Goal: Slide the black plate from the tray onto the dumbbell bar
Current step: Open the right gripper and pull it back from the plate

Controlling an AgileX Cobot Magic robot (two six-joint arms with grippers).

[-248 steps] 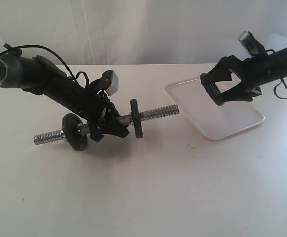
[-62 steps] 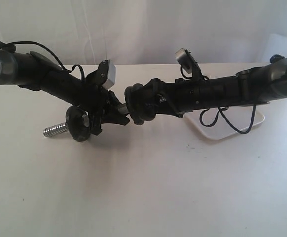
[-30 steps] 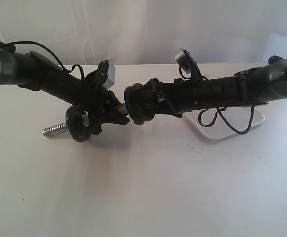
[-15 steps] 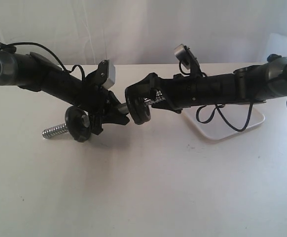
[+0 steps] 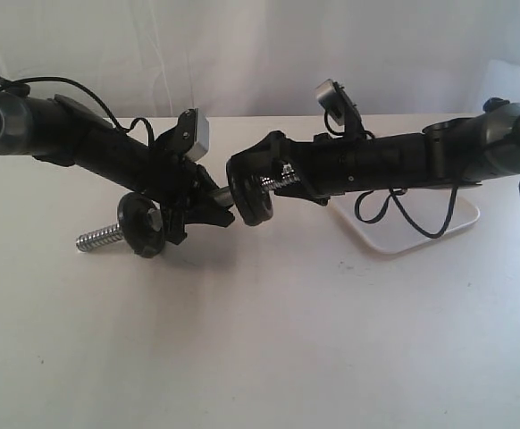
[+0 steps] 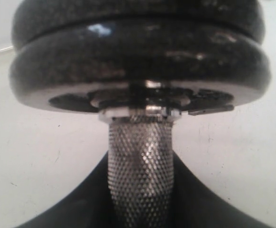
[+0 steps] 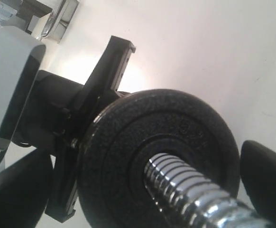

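My left gripper [image 5: 197,207] is shut on the knurled middle of the dumbbell bar [image 6: 140,166] and holds it off the table. Two black plates sit together on the bar's right threaded part, close to the left jaws. My right gripper [image 5: 273,174] is open, one finger on each side of the thread, just right of those plates. In the right wrist view the outer plate [image 7: 157,156] surrounds the chrome thread [image 7: 199,199], with my fingers [image 7: 266,173] apart from it. Another black disc [image 5: 142,226] rides the bar's left part.
The white tray [image 5: 394,243] lies on the table behind and below my right arm, mostly covered by it and its cables. The bar's left threaded end [image 5: 99,238] sticks out towards the left. The white table [image 5: 269,340] stretches in front.
Since a second ago my right gripper has opened off the black plate. The plate stays on the bar; the left arm holds still.
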